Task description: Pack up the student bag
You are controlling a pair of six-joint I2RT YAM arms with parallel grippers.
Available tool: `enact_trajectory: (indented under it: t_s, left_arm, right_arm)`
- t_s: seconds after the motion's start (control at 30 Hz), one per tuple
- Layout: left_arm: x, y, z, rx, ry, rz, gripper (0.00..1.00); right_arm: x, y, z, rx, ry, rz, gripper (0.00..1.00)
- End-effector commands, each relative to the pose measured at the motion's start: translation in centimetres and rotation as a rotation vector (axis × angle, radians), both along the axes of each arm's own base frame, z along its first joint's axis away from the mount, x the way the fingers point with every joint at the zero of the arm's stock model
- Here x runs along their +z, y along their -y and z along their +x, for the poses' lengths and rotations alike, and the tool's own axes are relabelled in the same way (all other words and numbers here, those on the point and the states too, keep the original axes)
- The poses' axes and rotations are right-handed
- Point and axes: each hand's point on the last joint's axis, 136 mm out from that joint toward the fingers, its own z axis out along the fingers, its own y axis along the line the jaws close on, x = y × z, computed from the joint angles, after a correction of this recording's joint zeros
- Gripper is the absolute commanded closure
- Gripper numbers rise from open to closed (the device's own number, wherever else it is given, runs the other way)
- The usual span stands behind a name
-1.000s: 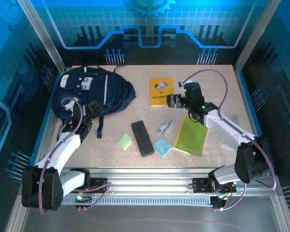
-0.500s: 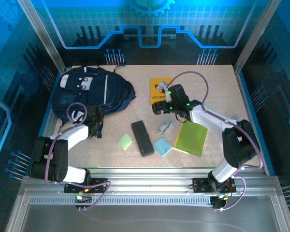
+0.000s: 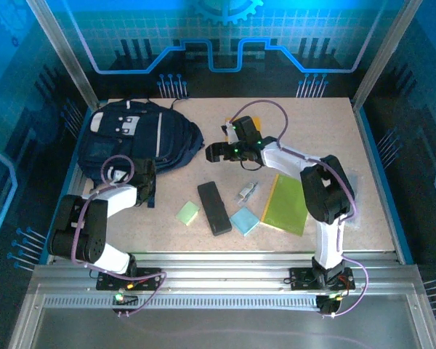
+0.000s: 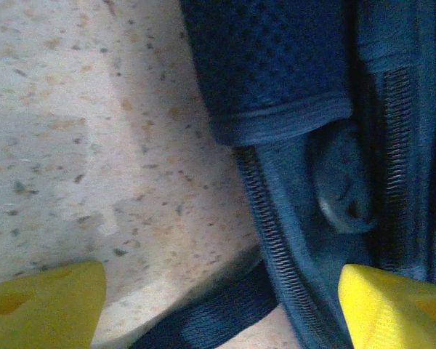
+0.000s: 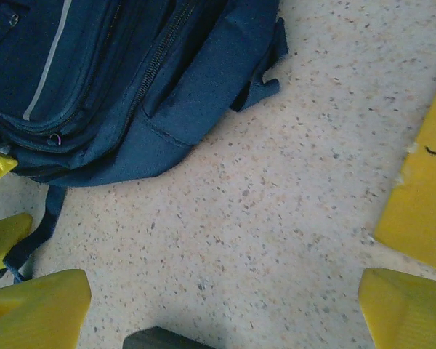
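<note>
Now | left gripper (image 4: 218,309) spread wide at student bag (image 3: 142,134) | right gripper (image 5: 221,309) spread wide | yellow book (image 5: 421,211) print unreadable

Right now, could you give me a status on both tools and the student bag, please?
Left tool open at zipper edge of student bag. Right tool open, empty, over table between bag and yellow book. Black case close by, not blocking.

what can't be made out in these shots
Yellow book: top view, mostly covered by the right arm; right wrist view, cut off by the right edge.
Black case: right wrist view, cut off by the bottom edge.
Small silver item: top view, too small to identify.
Student bag zipper: left wrist view, too close to tell whether it is open.
</note>
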Motion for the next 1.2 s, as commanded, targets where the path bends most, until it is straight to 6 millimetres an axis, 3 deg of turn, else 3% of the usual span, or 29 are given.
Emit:
enact_trajectory:
  t_s: [0.0,0.13,0.4,0.5,0.67,0.97,1.07,1.17]
  left_arm:
    - [4.2,0.2,3.3,0.010,0.217,-0.036,0.10]
    - [4.9,-0.1,4.6,0.012,0.236,-0.006,0.07]
    - [0.1,1.3,6.9,0.015,0.188,-0.131,0.15]
    - [-1.6,1.6,6.5,0.010,0.155,-0.143,0.29]
    - [-3.2,1.3,4.3,0.008,0.131,-0.123,0.97]
    - [-3.1,3.2,-0.3,-0.078,0.105,-0.155,1.00]
    - [-2.9,3.3,-1.1,-0.099,0.102,-0.145,1.00]
    - [-2.4,3.2,-0.9,-0.126,0.105,-0.118,1.00]
  right_arm:
    - [0.0,-1.7,0.1,0.015,-0.024,0.029,0.05]
    - [0.1,-2.7,0.4,0.004,-0.017,0.057,0.05]
    - [-0.4,-4.2,1.8,-0.040,-0.044,0.067,0.04]
    - [-0.5,-5.0,2.9,-0.082,-0.078,0.098,0.04]
    - [-1.3,-6.1,5.8,-0.154,-0.096,0.116,0.06]
    - [-5.8,-7.4,10.4,-0.261,-0.148,0.103,0.08]
    - [-6.3,-8.6,10.9,-0.230,-0.185,0.118,0.22]
    - [-5.4,-8.4,10.9,-0.220,-0.181,0.128,0.59]
